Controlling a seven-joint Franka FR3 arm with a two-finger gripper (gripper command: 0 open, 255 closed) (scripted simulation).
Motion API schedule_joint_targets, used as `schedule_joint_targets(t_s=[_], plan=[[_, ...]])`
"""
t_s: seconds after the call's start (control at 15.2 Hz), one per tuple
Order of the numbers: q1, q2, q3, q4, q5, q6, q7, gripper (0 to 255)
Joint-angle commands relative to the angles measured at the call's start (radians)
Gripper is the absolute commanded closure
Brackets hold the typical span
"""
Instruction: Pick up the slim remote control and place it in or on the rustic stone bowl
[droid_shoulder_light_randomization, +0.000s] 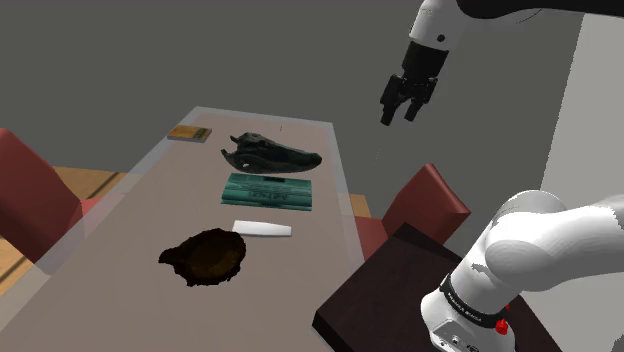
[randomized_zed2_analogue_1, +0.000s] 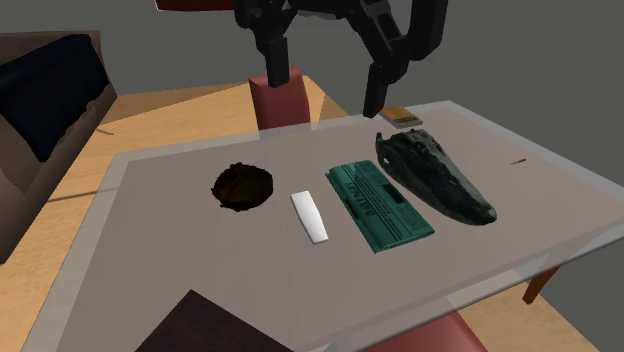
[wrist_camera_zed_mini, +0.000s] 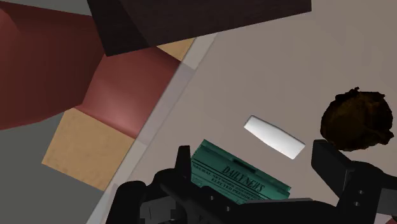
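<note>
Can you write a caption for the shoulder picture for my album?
Open gripper hangs high while the white remote lies on the table beside the dark bowl.

"DAILY NEWS" on green newspaper (wrist_camera_zed_mini: 238, 184)

The gripper (wrist_camera_zed_mini: 251, 153) hides part of the green newspaper (wrist_camera_zed_mini: 236, 180) in the wrist view; the tan thing (droid_shoulder_light_randomization: 188, 133) at a far corner of the table (droid_shoulder_light_randomization: 130, 205) is too small to name.

End effector (droid_shoulder_light_randomization: 398, 115) aloft, fingers wide apart
</note>
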Motion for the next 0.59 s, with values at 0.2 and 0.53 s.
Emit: schedule_joint_targets(t_s=[0.2, 0.53], plan=[[0.021, 0.065, -0.010, -0.042, -0.006, 0.103, -0.055, 0], [0.055, 0.200, -0.025, -0.085, -0.011, 0.274, -0.145, 0]])
